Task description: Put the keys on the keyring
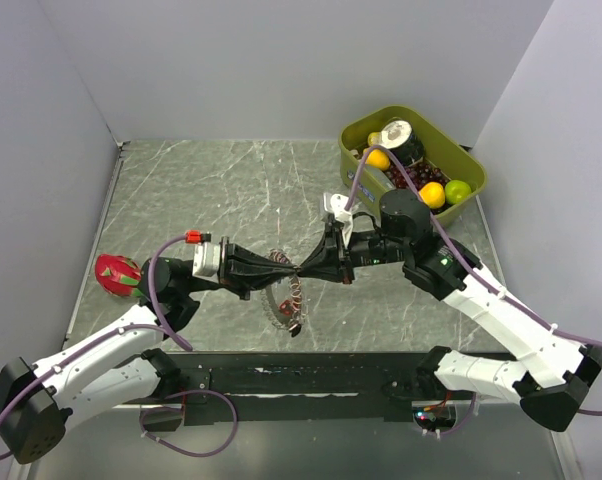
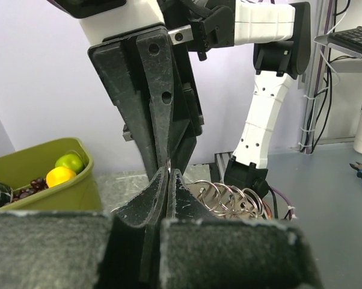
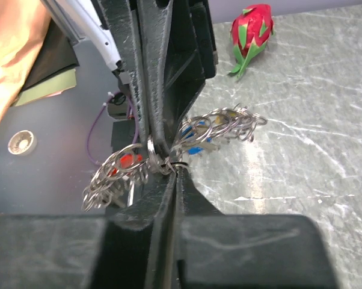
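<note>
while both pincers meet tip to tip, the keyring (image 1: 289, 298) hangs between them over the table (image 1: 231, 190).
left gripper (image 1: 289, 266) and right gripper (image 1: 309, 266) each pinch its coil shut, likely steadying it for threading; keys (image 3: 128, 160) dangle among the loops.

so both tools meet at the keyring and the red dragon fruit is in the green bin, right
No: the dragon fruit lies on the table by the left arm, not in the green bin (top view). The left tool and right tool do meet at the keyring.

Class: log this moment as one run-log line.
left jaws: shut on keyring | right jaws: shut on keyring | jaws tip to tip above table
</note>
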